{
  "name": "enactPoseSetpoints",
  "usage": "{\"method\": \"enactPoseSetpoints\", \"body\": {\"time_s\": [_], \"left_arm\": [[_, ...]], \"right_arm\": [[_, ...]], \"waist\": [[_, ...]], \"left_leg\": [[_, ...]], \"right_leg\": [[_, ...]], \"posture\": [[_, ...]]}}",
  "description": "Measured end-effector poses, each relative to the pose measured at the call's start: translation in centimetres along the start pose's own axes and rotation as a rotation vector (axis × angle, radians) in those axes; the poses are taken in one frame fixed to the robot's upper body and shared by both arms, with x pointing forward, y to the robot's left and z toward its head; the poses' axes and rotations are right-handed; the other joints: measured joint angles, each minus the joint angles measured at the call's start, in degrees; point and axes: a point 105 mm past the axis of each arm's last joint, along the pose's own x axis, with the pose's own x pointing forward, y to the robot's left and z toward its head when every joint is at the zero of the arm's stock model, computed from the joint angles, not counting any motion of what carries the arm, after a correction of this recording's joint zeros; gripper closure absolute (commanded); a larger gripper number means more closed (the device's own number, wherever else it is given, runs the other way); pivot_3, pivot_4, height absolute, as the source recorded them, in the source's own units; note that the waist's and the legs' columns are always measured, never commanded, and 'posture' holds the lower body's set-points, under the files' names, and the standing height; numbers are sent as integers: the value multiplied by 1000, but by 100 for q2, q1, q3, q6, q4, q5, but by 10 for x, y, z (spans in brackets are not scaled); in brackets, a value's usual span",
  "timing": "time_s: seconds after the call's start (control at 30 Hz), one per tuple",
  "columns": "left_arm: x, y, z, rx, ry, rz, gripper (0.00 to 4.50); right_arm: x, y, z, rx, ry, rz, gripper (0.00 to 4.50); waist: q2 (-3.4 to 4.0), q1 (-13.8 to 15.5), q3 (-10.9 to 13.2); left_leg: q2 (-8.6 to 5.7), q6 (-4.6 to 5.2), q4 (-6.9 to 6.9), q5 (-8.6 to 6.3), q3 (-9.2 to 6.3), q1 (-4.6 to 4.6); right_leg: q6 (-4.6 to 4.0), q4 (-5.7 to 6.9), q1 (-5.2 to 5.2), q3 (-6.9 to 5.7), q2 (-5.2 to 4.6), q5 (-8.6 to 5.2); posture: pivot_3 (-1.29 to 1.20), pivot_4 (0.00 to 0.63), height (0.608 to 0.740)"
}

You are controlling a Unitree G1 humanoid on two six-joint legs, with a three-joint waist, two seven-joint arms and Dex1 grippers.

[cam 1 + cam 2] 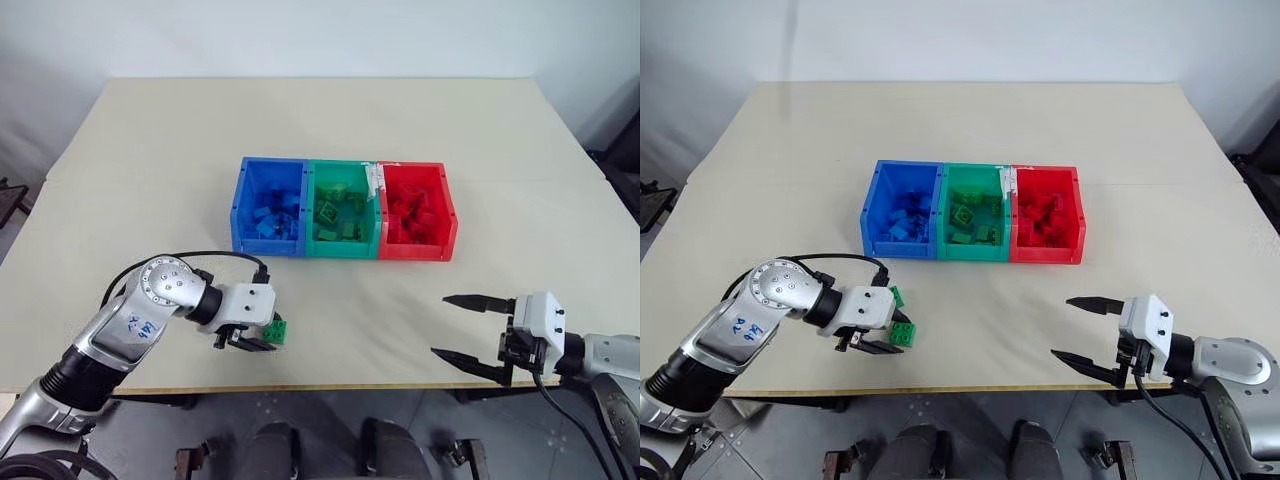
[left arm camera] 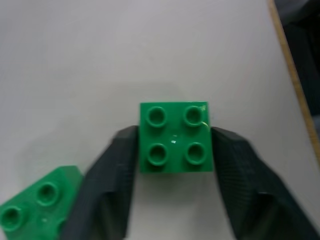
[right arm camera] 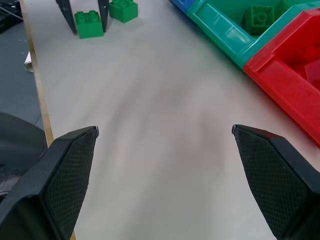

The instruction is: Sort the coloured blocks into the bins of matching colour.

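Left gripper [image 2: 175,165] jaws are closing onto a green block [image 2: 175,137], one finger at each side face, studs up, block sitting on the worktop [image 1: 150,180] near the front edge. Contact looks about to be made on both sides, though firmness can't be judged from the wrist view. For a clean step, the squeeze should be finished before any lift, the block kept level, then carried up and over to the green bin [image 1: 340,208], the middle of the three.

A second green block [image 2: 40,205] lies just beside the left finger, outside the jaws; it could be knocked on lift-off, so a straight-up lift is advised.

Blue bin [image 1: 268,205] and red bin [image 1: 415,212] flank the green one, well beyond the jaws, each already holding blocks. Right gripper [image 1: 470,330] hangs with jaws wide open, nothing between them, well apart from the path.
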Motion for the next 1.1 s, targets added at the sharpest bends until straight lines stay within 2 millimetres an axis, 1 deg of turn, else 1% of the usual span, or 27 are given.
{"method": "enactPoseSetpoints", "body": {"time_s": [0.07, 0.13, 0.23, 0.3, 0.4, 0.47, 0.5, 0.57, 0.63, 0.7, 0.77, 0.83, 0.93, 0.97, 1.0, 1.1], "left_arm": [[2, 1, 1, -6, -15, 6, 3022], [6, 1, 6, -47, -72, 14, 3022], [12, 9, 28, -130, -249, 43, 3022], [5, 30, 50, -116, -354, 131, 3022], [-13, 80, 80, -43, -459, 319, 3022], [-15, 107, 95, -40, -511, 404, 3022], [-13, 119, 102, -47, -532, 443, 3022], [-7, 135, 107, -65, -550, 492, 3022], [-1, 146, 107, -81, -555, 527, 3022], [6, 152, 105, -98, -554, 539, 3022], [11, 154, 101, -126, -554, 549, 2284], [14, 156, 97, -151, -557, 556, 1788], [8, 157, 98, -142, -579, 574, 842], [6, 156, 98, -132, -586, 572, 500], [2, 152, 98, -113, -595, 570, 249], [-16, 132, 88, -54, -613, 564, 249]], "right_arm": [[0, -1, 0, 1, -4, -10, 0], [1, -1, 0, 6, -16, -24, 0], [4, -3, 1, 27, -58, -70, 0], [5, -8, 3, 55, -118, -146, 0], [5, -22, 14, 50, -220, -301, 0], [5, -29, 18, 37, -256, -378, 0], [6, -31, 19, 33, -261, -406, 0], [6, -33, 18, 27, -253, -436, 0], [5, -35, 19, 22, -251, -475, 0], [5, -37, 20, 25, -256, -508, 0], [5, -37, 25, 20, -271, -530, 0], [5, -37, 29, 14, -282, -542, 0], [6, -35, 30, 16, -282, -541, 0], [8, -35, 30, 20, -281, -535, 0], [9, -34, 29, 22, -281, -525, 0], [18, -32, 33, 14, -293, -468, 0]], "waist": [[1, 0, -1], [1, 24, -1], [-6, 72, 2], [-7, 104, 3], [-7, 153, 2], [-4, 161, 0], [-4, 156, 0], [-4, 144, 0], [-4, 124, 0], [-4, 100, 0], [-4, 84, 0], [-4, 72, 0], [-4, 66, 0], [-4, 65, 0], [-4, 50, 0], [-3, -34, 0]], "left_leg": [[0, 0, 3, 0, 1, 0], [5, 2, 11, 1, -7, -6], [2, 8, 23, 1, -15, -14], [1, 8, 25, 1, -16, -14], [-18, 5, 27, 9, -13, -10], [-27, 5, 24, 9, -11, -8], [-28, 5, 23, 9, -8, -10], [-29, 6, 16, 9, -4, -11], [-26, 6, 10, 9, 9, -11], [-24, 5, 6, 9, 45, -13], [-22, 5, 6, 9, 48, -13], [-22, 6, 8, 9, 48, -14], [-22, 6, 11, 9, 47, -14], [-22, 6, 11, 9, 47, -14], [-21, 6, 10, 9, 48, -14], [-13, 5, 6, 9, 33, -10]], "right_leg": [[0, 2, 0, 1, 0, 0], [0, 5, 2, 0, -4, 0], [5, 7, 3, 0, -8, 3], [6, 8, 3, 0, -8, 3], [9, 12, 6, -1, -7, 5], [10, 11, 7, -1, -7, 5], [10, 9, 5, -1, -6, 6], [10, 5, 2, -1, -3, 6], [10, 3, 0, -3, 1, 5], [10, 0, -4, -4, 4, 5], [10, 0, -4, -4, 4, 5], [10, 0, -4, -4, 4, 6], [10, 0, -3, -3, 3, 6], [10, 1, -3, -3, 3, 6], [10, 0, -3, -2, 3, 6], [10, 0, -6, 1, 4, 5]], "posture": [[0, 150, 740], [0, 150, 740], [0, 150, 740], [0, 150, 740], [0, 150, 740], [0, 150, 740], [0, 150, 740], [0, 150, 740], [0, 150, 740], [0, 150, 740], [0, 150, 740], [0, 150, 740], [0, 150, 740], [0, 150, 740], [0, 150, 740], [0, 150, 740]]}}
